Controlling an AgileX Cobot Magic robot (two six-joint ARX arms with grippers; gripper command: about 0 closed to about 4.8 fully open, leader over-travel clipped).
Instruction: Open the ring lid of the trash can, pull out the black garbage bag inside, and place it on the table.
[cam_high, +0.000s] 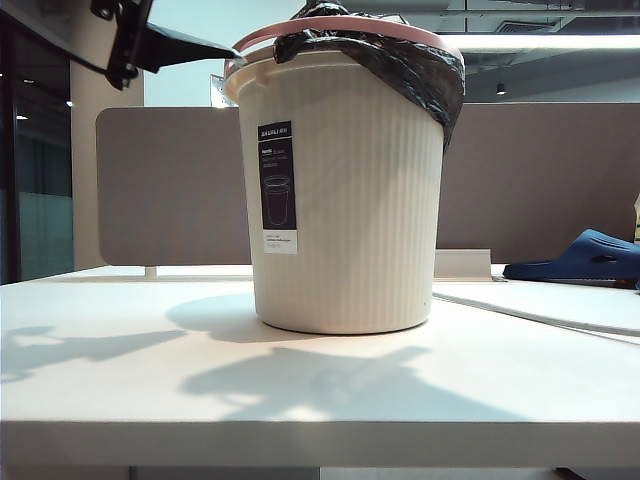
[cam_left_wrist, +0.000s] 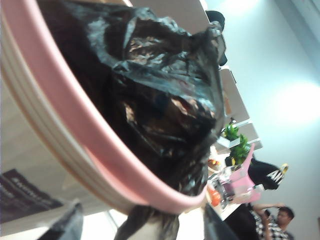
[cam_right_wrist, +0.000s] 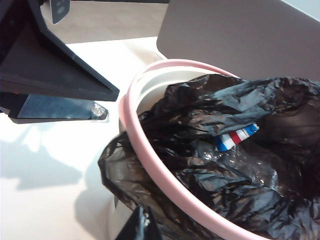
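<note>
Since the exterior view comes first: the trash can (cam_high: 345, 200) is parked mid-way across the table (cam_high: 120, 400), black label (cam_high: 277, 190) turned to the camera. The ring lid (cam_high: 340, 24) is seen lying down on the rim, not flipped up. The black garbage bag (cam_high: 420, 70) is stuffed inside, with a flap draped over the rim on the right. The left gripper (cam_high: 228, 48) is held high on the left, its tip just beside the ring. A grey-brown partition (cam_high: 170, 180) is seen behind, and a blue slipper (cam_high: 585, 258) is lying off to the right.

From the left wrist view, the ring lid (cam_left_wrist: 75, 130) and the crumpled bag (cam_left_wrist: 160, 100) are shown really close up. The left gripper (cam_left_wrist: 140, 227) is spread, with one dark finger seen on either side of the ring's edge.

From the right wrist view, the left gripper (cam_right_wrist: 102, 102) is seen just beside the ring lid (cam_right_wrist: 131, 120); contact can't be confirmed. The bag (cam_right_wrist: 215, 185) is bunched inside the can, with something red, white and blue striped (cam_right_wrist: 235, 137) tucked in it. Only a dark tip of the right gripper (cam_right_wrist: 140, 225) is seen, by the bag's overhang; its fingers are pressed together, and it can't be told if any film is pinched.
</note>
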